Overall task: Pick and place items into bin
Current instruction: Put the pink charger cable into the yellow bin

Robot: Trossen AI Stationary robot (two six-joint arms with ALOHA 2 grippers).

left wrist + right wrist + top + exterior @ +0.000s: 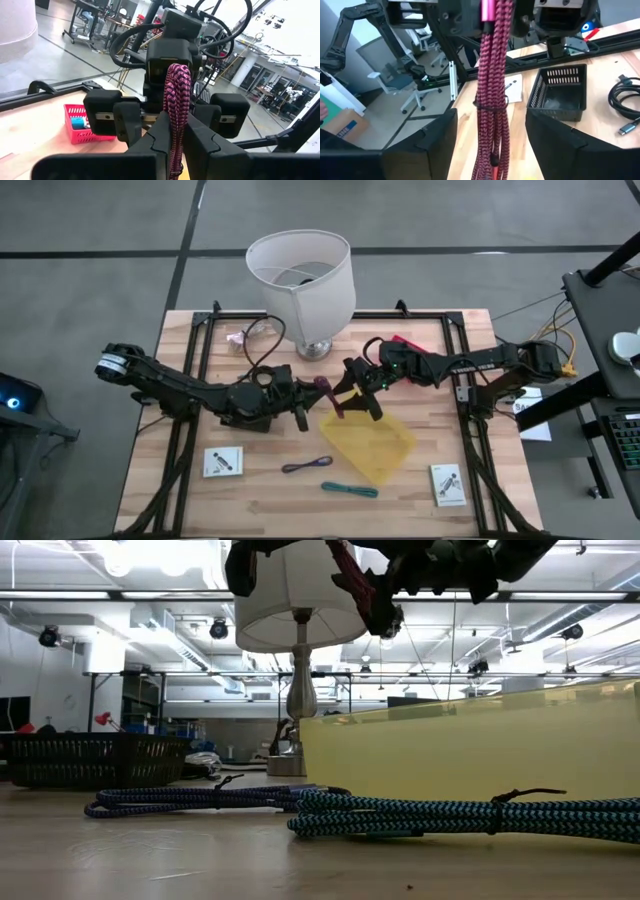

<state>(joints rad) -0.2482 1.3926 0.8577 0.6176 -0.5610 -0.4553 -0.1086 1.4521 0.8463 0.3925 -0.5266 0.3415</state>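
Here the left gripper (172,145) pinches the maroon tie (492,90) above the yellow bin (370,445), so the right gripper's (490,145) spread fingers can take it.

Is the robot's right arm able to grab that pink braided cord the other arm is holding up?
Probably yes. The left gripper is shut on the maroon cord, which hangs freely between the right gripper's open fingers, with nothing in the way.

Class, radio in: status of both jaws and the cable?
Left gripper shut on maroon cable. Right gripper open around it. Yellow bin below.
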